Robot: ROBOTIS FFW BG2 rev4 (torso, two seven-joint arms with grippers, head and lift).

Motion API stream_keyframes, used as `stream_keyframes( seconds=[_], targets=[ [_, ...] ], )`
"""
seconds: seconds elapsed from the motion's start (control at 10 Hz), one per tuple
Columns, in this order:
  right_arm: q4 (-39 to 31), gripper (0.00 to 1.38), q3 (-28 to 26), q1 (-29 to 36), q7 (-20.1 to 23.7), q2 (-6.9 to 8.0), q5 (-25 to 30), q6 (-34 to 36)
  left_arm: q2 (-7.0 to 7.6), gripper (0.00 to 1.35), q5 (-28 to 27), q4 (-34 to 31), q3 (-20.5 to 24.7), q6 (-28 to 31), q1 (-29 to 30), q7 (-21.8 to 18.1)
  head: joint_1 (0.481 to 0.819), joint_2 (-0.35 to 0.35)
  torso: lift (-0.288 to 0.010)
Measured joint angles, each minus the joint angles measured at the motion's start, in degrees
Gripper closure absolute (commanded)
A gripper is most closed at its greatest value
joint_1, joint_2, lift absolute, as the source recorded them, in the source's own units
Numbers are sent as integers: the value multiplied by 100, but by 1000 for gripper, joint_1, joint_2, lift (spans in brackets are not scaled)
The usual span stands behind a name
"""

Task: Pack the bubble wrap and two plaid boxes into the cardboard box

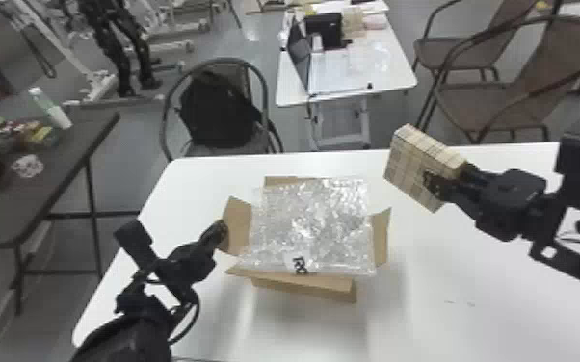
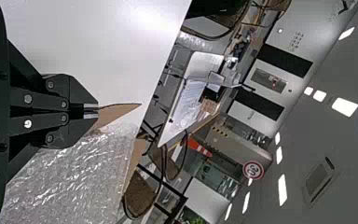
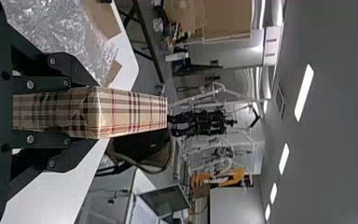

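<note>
Gripping side, head view: so the right gripper (image 1: 445, 182) has a plaid box (image 1: 412, 161) between its fingers, spread just about as wide as the box is thick.
Plaid box, head view: well apart from the cardboard box (image 1: 303, 286), off to its right, tilted, overlapping the table (image 1: 477, 274)'s far edge from this angle.
Left gripper (image 1: 221, 228), head view: tips right at the left flap (image 1: 236, 224).
Bubble wrap (image 1: 310, 216), head view: lying across the cardboard box's opening and hanging over toward the near flap; side flaps lean outward.
Tabletop room, head view: plain white stretch between the right flap (image 1: 381, 238) and the plaid box, more on the near right.
Left flap, left wrist view: its edge sits at the left gripper (image 2: 92, 108)'s tips, fingers nearly together; can't tell if they're pinching cardboard. Bubble wrap is just beside.
Plaid box, right wrist view: sandwiched by the right gripper (image 3: 91, 113), one finger per side, far end poking out past the tips. Bubble wrap and table edge run alongside.
</note>
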Motion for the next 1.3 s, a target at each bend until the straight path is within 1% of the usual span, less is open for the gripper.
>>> stream_keyframes(
  seconds=[0.2, 0.4, 0.5, 0.7, 0.8, 0.9, 1.0, 1.1, 1.2, 1.3],
  targets=[
    [899, 900, 579, -645, 318, 3, -396, -154, 0, 1219, -26, 6, -23, 7, -33, 0, 695, 349, -48],
    [1912, 900, 1093, -1178, 772, 158, -525, -325, -8, 1219, -41, 24, -47, 8, -51, 0, 695, 350, -48],
    [2386, 840, 1285, -1395, 894, 231, -634, -399, -9, 1219, -47, 43, -71, 11, -62, 0, 695, 350, -48],
    [3284, 127, 1493, -1797, 1155, 353, -785, -512, -12, 1219, -66, 82, -123, 14, -98, 0, 695, 350, -48],
    [3384, 50, 1439, -1831, 1203, 369, -854, -560, -16, 1219, -59, 87, -122, 10, -99, 0, 695, 350, -48],
    [3250, 131, 1287, -1792, 1248, 371, -862, -574, -17, 1219, -44, 88, -108, 3, -89, 0, 695, 350, -48],
    [2882, 171, 1039, -1652, 1259, 360, -778, -480, -16, 1219, -28, 88, -98, -3, -79, 0, 695, 350, -48],
    [2195, 179, 684, -1383, 1212, 330, -440, -277, -11, 1219, -17, 88, -96, -15, -81, 0, 695, 350, -48],
    [1358, 179, 333, -1001, 815, 281, 35, -118, -5, 1219, -5, 89, -97, -27, -91, 0, 695, 350, -48],
    [481, 179, 41, -454, 9, 229, 459, -71, 2, 1219, 7, 89, -100, -34, -91, 0, 695, 305, -48]
  ],
)
